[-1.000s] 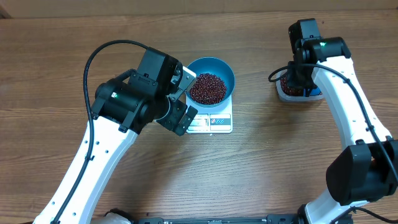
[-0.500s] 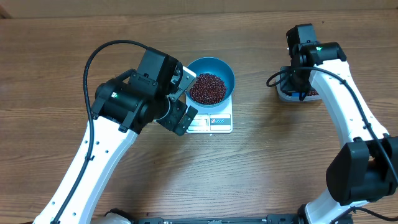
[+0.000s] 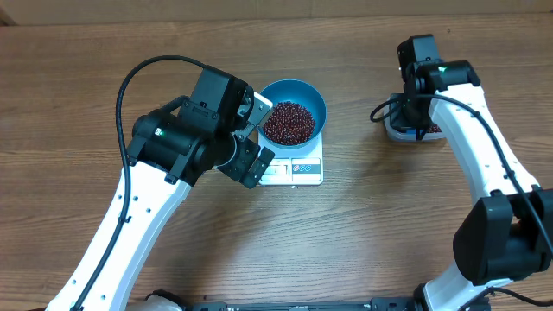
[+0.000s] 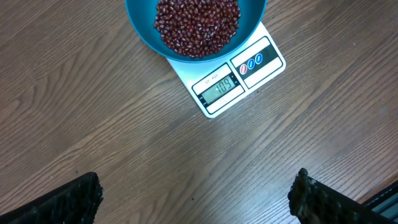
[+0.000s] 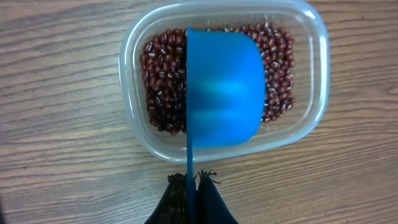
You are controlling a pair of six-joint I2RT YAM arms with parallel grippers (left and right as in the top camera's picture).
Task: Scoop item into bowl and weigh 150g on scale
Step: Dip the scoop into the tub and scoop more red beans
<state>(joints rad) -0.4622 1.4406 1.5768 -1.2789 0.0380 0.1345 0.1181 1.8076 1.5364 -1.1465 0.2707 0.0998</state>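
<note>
The blue bowl (image 3: 316,98) sits on the white scale (image 3: 308,168), holding a heap of red-brown beans (image 3: 289,122). In the left wrist view the beans (image 4: 198,25) fill the bowl (image 4: 140,22), and the scale (image 4: 214,90) shows 109 on its display. My left gripper (image 4: 196,186) hovers open over bare wood just short of the scale, nothing between its fingers (image 4: 68,202). My right gripper (image 5: 193,180) is shut on the thin handle of a blue scoop (image 5: 224,87). The scoop's cup hangs over more beans (image 5: 161,68) in the clear tub (image 5: 317,50).
The tub (image 3: 396,131) stands at the far right of the wooden table, largely covered by my right wrist. The left arm's body and its black cable loop lie left of the scale. Bare wood surrounds both spots.
My right wrist has shifted slightly left and down over the tub. The left arm, bowl and scale are unchanged.
</note>
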